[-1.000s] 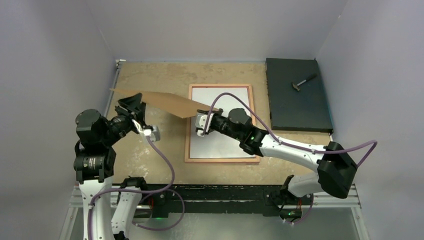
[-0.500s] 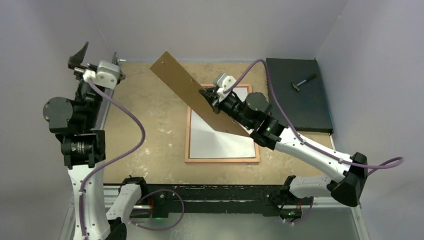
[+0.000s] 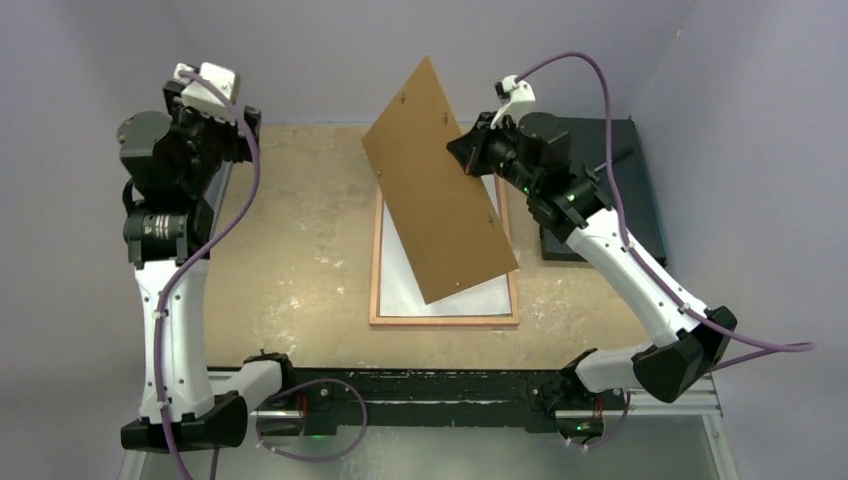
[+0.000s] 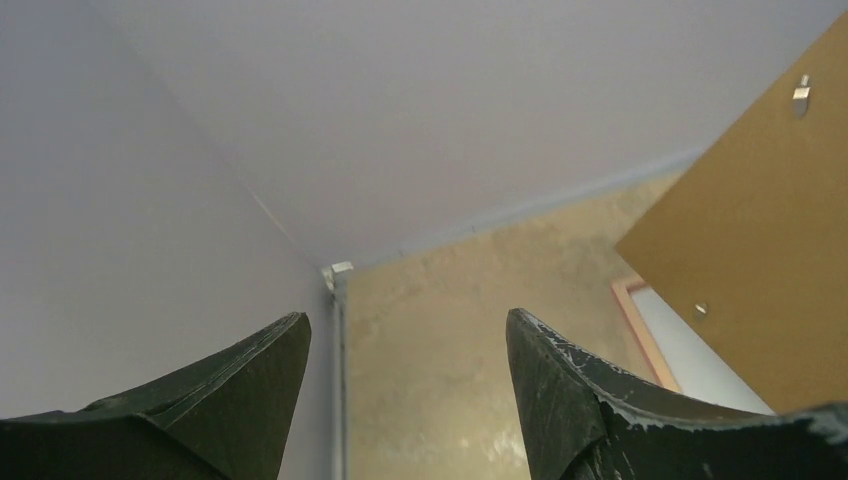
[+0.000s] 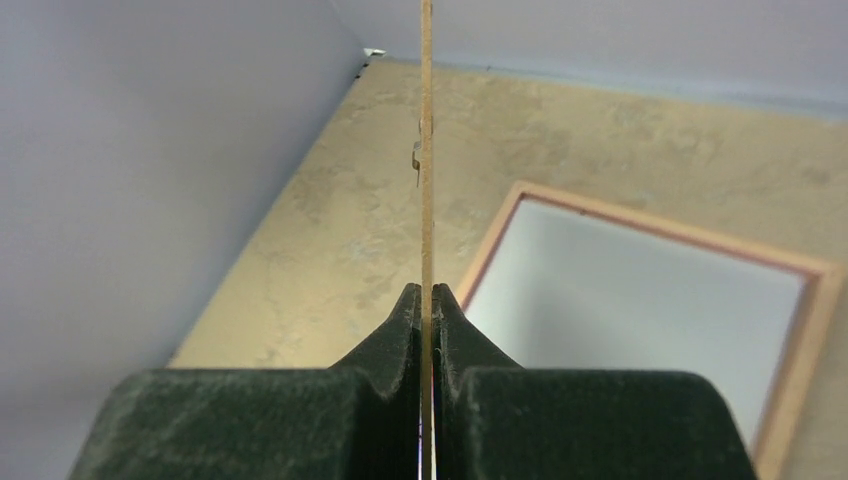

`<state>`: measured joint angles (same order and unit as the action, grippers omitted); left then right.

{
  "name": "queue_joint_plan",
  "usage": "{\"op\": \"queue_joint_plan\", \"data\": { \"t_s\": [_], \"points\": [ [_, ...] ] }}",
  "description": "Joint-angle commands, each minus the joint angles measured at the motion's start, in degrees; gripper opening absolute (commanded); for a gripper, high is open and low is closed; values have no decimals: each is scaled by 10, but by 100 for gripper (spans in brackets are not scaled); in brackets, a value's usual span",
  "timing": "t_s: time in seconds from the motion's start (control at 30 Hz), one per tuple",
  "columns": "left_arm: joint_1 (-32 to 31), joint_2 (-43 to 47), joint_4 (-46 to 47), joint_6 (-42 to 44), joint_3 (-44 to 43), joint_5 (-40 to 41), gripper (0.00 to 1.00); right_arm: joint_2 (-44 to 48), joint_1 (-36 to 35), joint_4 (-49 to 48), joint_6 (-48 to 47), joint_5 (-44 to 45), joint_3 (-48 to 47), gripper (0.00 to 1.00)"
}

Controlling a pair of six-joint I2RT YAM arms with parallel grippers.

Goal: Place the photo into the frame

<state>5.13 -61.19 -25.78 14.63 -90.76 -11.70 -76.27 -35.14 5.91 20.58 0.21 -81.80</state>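
Above the table (image 3: 300, 250), right fingers (image 5: 390, 345) clamp the backing board (image 3: 440, 190); left fingers (image 4: 250, 375) apart.

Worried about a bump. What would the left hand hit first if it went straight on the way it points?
Probably the table near its far left corner, or the wall just behind; depth is unclear. Nothing sits between the left hand and there.
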Motion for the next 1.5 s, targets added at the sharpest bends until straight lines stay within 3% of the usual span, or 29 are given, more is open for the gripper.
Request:
{"op": "queue_joint_plan", "data": {
  "t_s": [0.0,0.27,0.4,0.6,0.77,1.1,1.47],
  "points": [
    [0,-29,-93,-21,30,2,70,-22,56,45,167,-95,-45,0],
    [0,-101,-148,9,117,-67,72,-31,199,-54,326,-269,75,0],
    [0,-118,-126,28,172,-102,69,-22,241,-169,404,-315,176,0],
    [-5,-167,-64,14,241,-154,65,-31,247,-284,428,-298,263,0],
    [-16,-255,-56,-22,230,-203,57,-44,257,-354,437,-294,304,0],
    [-63,-303,85,-80,288,-253,57,-56,273,-472,481,-260,395,0],
    [-115,-345,162,-113,312,-236,52,-103,288,-571,505,-282,449,0]
  ]
}}
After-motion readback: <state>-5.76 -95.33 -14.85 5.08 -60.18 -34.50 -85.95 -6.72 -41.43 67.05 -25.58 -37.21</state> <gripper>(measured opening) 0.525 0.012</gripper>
